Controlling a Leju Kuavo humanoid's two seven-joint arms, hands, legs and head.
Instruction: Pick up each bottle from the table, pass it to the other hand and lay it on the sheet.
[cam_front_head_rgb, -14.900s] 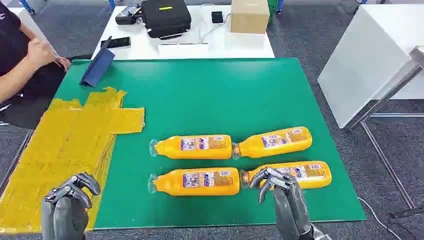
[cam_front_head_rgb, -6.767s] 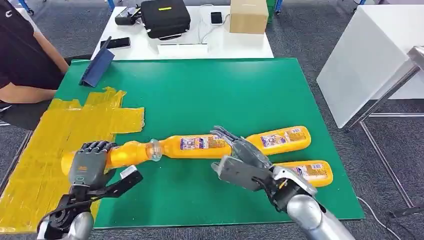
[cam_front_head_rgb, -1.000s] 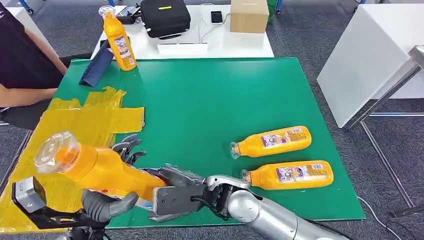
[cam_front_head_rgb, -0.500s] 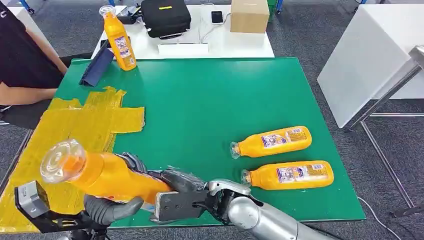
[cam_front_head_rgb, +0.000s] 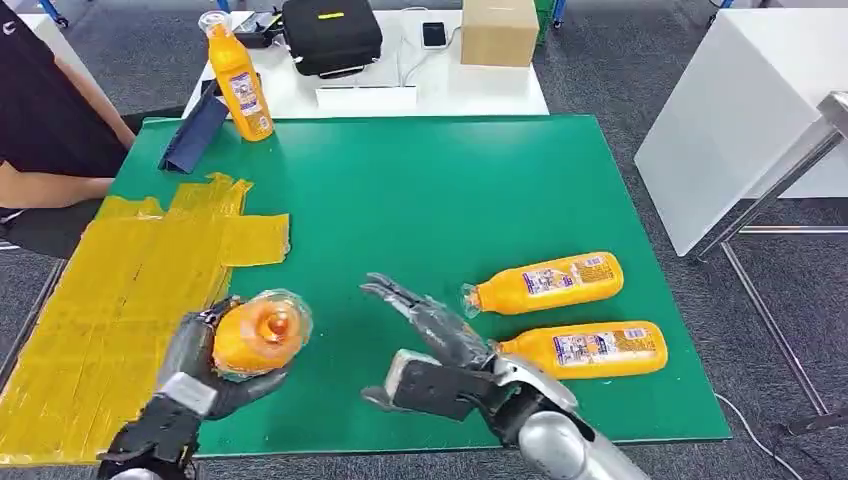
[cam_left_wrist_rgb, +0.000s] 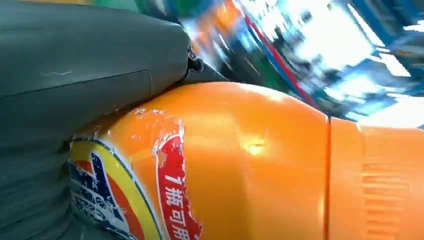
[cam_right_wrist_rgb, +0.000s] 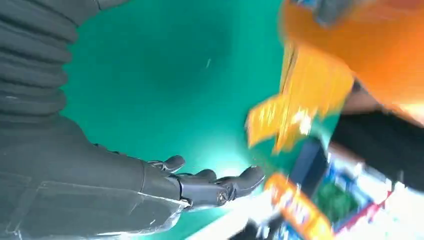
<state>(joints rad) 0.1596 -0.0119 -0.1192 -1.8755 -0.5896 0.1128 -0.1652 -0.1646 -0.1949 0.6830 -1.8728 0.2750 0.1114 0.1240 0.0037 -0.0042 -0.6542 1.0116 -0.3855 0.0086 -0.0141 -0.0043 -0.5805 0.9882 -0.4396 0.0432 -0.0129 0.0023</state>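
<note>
Orange plastic bottle (cam_front_head_rgb: 258, 335) was clamped in left robot hand (cam_front_head_rgb: 205, 365), cap toward camera, beside yellow taped sheet (cam_front_head_rgb: 120, 290) for laying down, while right robot hand (cam_front_head_rgb: 430, 350) was spread empty over green worktop (cam_front_head_rgb: 420, 190).

1 orange bottle (cam_front_head_rgb: 258, 335) held cap-up; 2 bottles (cam_front_head_rgb: 545, 283) lie on green mat (cam_front_head_rgb: 420, 190).

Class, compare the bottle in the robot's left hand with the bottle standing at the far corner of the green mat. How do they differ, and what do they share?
The held bottle is off the mat, gripped by the left hand; the far bottle stands free. The held bottle points its cap toward the camera; the far bottle is upright, showing its side label. The held bottle is beside the yellow sheet; the far bottle is beyond it. Both are orange with clear caps.
</note>
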